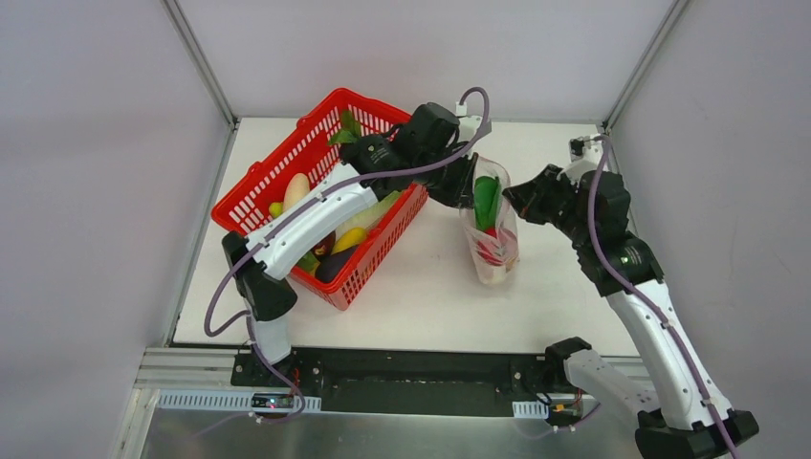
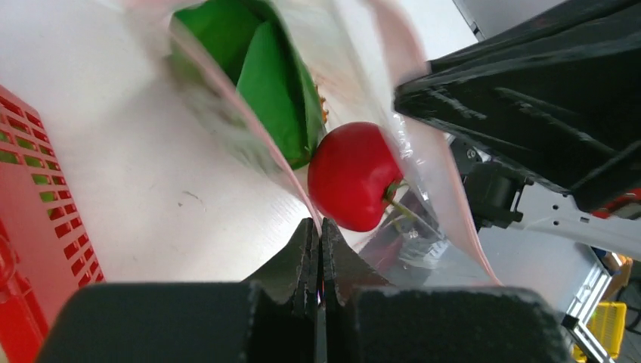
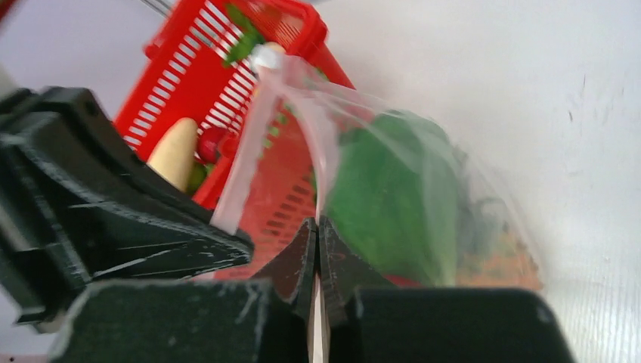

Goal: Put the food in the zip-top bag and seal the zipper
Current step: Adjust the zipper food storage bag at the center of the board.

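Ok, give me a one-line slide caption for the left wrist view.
Left gripper shut on the mouth edge of the bag, red fruit and green vegetable inside, red basket at frame left.

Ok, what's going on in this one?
Both arms are at the zip-top bag beside the red basket. The left end effector and the right end effector are each shut on the bag at its mouth, from opposite sides. A green vegetable and a red fruit are inside; more food, including an eggplant, lies in the basket.

Clear zip-top bag upright, mouth open; green leafy vegetable, red fruit inside.
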Robot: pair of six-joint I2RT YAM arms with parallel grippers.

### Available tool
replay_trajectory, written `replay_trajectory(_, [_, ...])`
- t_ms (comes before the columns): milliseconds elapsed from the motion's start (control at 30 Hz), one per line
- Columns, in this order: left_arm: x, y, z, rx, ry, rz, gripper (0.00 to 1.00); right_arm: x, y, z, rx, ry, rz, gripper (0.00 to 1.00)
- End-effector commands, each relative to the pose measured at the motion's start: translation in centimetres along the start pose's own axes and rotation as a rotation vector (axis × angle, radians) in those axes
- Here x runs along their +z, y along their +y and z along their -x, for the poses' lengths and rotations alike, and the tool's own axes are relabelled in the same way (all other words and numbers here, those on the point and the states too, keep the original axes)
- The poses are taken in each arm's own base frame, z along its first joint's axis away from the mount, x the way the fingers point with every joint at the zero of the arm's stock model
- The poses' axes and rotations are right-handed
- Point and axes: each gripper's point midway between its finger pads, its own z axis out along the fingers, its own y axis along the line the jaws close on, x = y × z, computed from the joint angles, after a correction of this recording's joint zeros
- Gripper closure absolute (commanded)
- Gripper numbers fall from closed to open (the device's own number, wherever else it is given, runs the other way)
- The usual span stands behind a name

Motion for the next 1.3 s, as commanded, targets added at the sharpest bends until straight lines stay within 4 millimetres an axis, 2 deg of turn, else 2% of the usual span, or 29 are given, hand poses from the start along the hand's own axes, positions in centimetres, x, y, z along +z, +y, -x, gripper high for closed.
replay_trajectory(0, [-4.7, -3.4, 3.5, 0.077, -0.09, -0.116, 1.0, -1.5, 3.5, 1.7, -0.028, -0.015, 0.141, 1.0])
replay_trajectory(33, [-5.4, -3.5, 3.8, 0.083, -0.089, -0.106, 1.0, -2.3, 4.7, 2.8, -0.041, -0.041, 0.181, 1.0])
replay_trajectory(100, [-6.1, -3.7, 3.7, 0.082, -0.087, -0.106, 1.0, -3.3, 5.5, 4.1, -0.061, -0.094, 0.202, 1.0])
replay_trajectory(167, [-5.8, -4.0, 4.2, 0.08, -0.142, -0.132, 1.0, -3.7, 5.1, 4.6, -0.068, -0.137, 0.183, 1.0])
replay_trajectory(200, [-5.1, -3.3, 3.8, 0.07, -0.148, -0.117, 1.0, -3.4, 4.3, 4.2, -0.061, -0.142, 0.158, 1.0])
replay_trajectory(267, [-2.7, -0.9, 2.3, 0.026, -0.123, -0.048, 1.0, -2.1, 1.9, 2.4, -0.035, -0.118, 0.085, 1.0])
replay_trajectory(333, [0.1, 1.9, 0.1, -0.059, -0.036, 0.012, 1.0, 0.1, -0.9, -0.8, 0.013, -0.039, -0.002, 1.0])
replay_trajectory(367, [1.1, 2.2, -0.8, -0.097, 0.01, 0.0, 1.0, 0.9, -1.8, -2.1, 0.054, 0.013, -0.042, 1.0])
replay_trajectory(400, [1.2, 2.1, -1.2, -0.114, 0.041, -0.006, 1.0, 1.3, -1.7, -2.9, 0.082, 0.065, -0.046, 1.0])
replay_trajectory(467, [0.0, 0.7, -0.6, -0.063, 0.039, -0.016, 1.0, 1.1, 0.7, -2.5, 0.109, 0.105, 0.046, 1.0])
replay_trajectory(600, [-5.2, -3.1, 3.5, 0.037, -0.107, -0.084, 1.0, -1.2, 5.2, 2.4, 0.087, -0.034, 0.209, 1.0])
replay_trajectory(667, [-6.9, -3.3, 4.1, 0.053, -0.153, -0.077, 1.0, -2.4, 6.0, 3.6, 0.062, -0.08, 0.234, 1.0])
replay_trajectory(700, [-7.2, -2.7, 4.0, 0.059, -0.168, -0.051, 1.0, -2.6, 5.9, 3.6, 0.049, -0.09, 0.236, 1.0])
replay_trajectory(767, [-6.2, -0.7, 2.6, 0.053, -0.161, 0.019, 1.0, -2.3, 4.5, 2.5, 0.038, -0.094, 0.204, 1.0])
replay_trajectory(833, [-4.2, 1.6, 1.3, -0.005, -0.137, 0.062, 1.0, -0.6, 1.3, 0.2, 0.058, -0.064, 0.093, 1.0])
replay_trajectory(867, [-3.3, 1.8, 1.0, -0.051, -0.115, 0.039, 1.0, 0.2, -0.3, -0.8, 0.079, -0.035, 0.017, 1.0])
replay_trajectory(900, [-2.8, 1.5, 0.9, -0.074, -0.099, 0.003, 1.0, 0.6, -1.0, -1.2, 0.091, -0.009, -0.025, 1.0])
replay_trajectory(967, [-3.3, -0.4, 2.0, -0.048, -0.113, -0.059, 1.0, 0.3, 0.3, -0.4, 0.082, 0.004, 0.009, 1.0])
replay_trajectory(1033, [-4.9, -2.2, 3.2, 0.008, -0.149, -0.097, 1.0, -1.2, 2.9, 2.0, 0.056, -0.058, 0.109, 1.0])
replay_trajectory(1100, [-5.9, -2.9, 3.9, 0.035, -0.176, -0.112, 1.0, -3.0, 4.8, 4.1, 0.023, -0.144, 0.188, 1.0])
replay_trajectory(1167, [-5.3, -1.9, 3.1, 0.043, -0.164, -0.075, 1.0, -4.1, 5.1, 4.7, -0.003, -0.196, 0.213, 1.0])
replay_trajectory(1233, [-3.1, 0.7, 1.3, -0.002, -0.115, 0.013, 1.0, -3.6, 3.7, 3.4, -0.015, -0.185, 0.175, 1.0])
replay_trajectory(1267, [-1.9, 1.5, 0.5, -0.034, -0.088, 0.026, 1.0, -2.6, 2.4, 2.1, -0.006, -0.148, 0.133, 1.0])
